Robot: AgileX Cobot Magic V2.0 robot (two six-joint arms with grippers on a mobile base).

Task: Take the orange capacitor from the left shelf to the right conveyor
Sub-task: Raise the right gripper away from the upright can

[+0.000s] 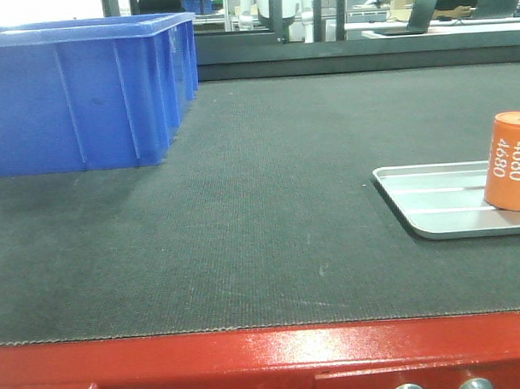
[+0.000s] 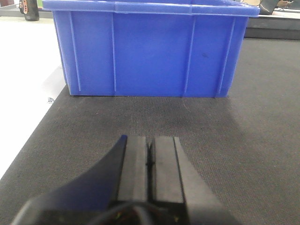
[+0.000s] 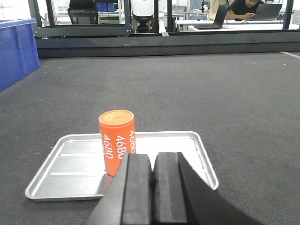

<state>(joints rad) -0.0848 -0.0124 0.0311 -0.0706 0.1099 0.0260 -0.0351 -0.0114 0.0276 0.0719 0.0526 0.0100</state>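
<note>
Now, orange capacitor (image 3: pixel 117 142) upright on tray (image 3: pixel 65 161), both jaws closed, empty.

Glossy blue plastic bin (image 1: pixel 85 90), matt woven belt (image 1: pixel 270 228), brushed metal tray (image 3: pixel 70 164)

A big blue box (image 1: pixel 85 90) is sitting on the dark tabletop (image 1: pixel 270 228), far over on the left. A shiny metal tray (image 3: pixel 84 164) is lying flat on the right. A person (image 3: pixel 243 7) is sitting by a laptop (image 3: pixel 215 18) far behind.
</note>
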